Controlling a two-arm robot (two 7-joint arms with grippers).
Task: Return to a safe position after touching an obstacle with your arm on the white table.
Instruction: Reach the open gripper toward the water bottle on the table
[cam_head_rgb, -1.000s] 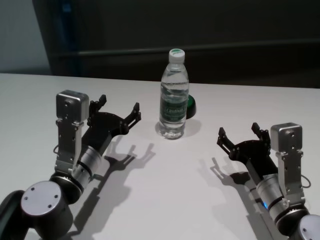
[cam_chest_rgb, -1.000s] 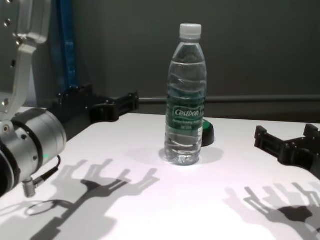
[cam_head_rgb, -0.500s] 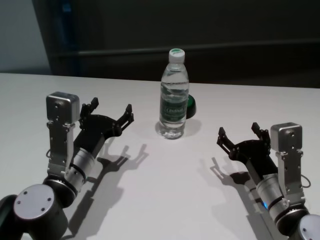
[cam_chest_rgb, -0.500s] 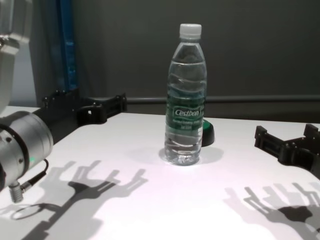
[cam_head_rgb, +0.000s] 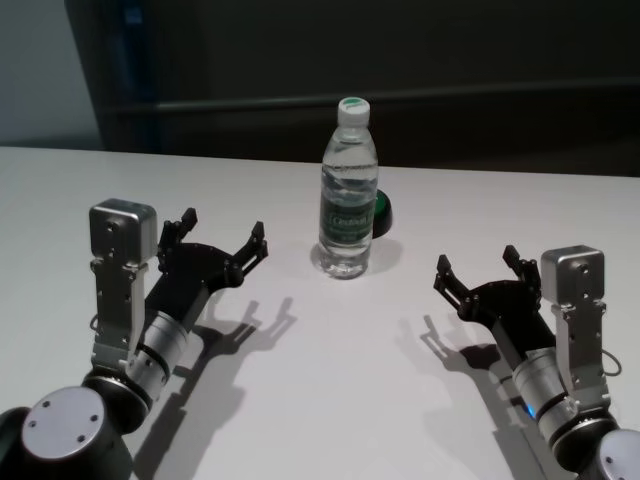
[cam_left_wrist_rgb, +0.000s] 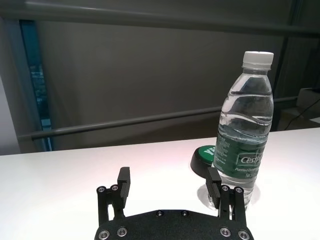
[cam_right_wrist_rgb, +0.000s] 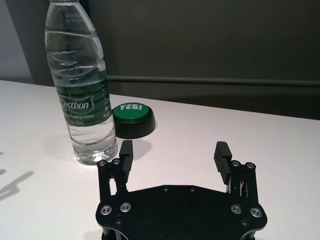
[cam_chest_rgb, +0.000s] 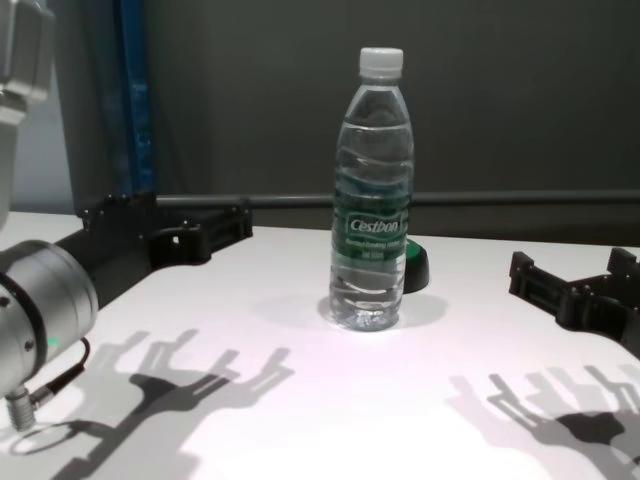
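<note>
2 grippers hang with fingers spread, empty: left gripper (cam_head_rgb: 222, 240) mid-left, clear of the upright water bottle (cam_head_rgb: 348, 190); right gripper (cam_head_rgb: 482, 269) lower right. You're retreating, I judge; next, draw the left arm farther from the bottle over the white surface (cam_head_rgb: 330, 380).

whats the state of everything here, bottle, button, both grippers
water bottle: upright on the white table, cap on, nothing touching it
green-topped button: sits flat on the table just behind the bottle, untouched
left gripper: open, empty, above the table to the bottle's left, clear of it
right gripper: open, empty, above the table to the bottle's right, well away from it
</note>
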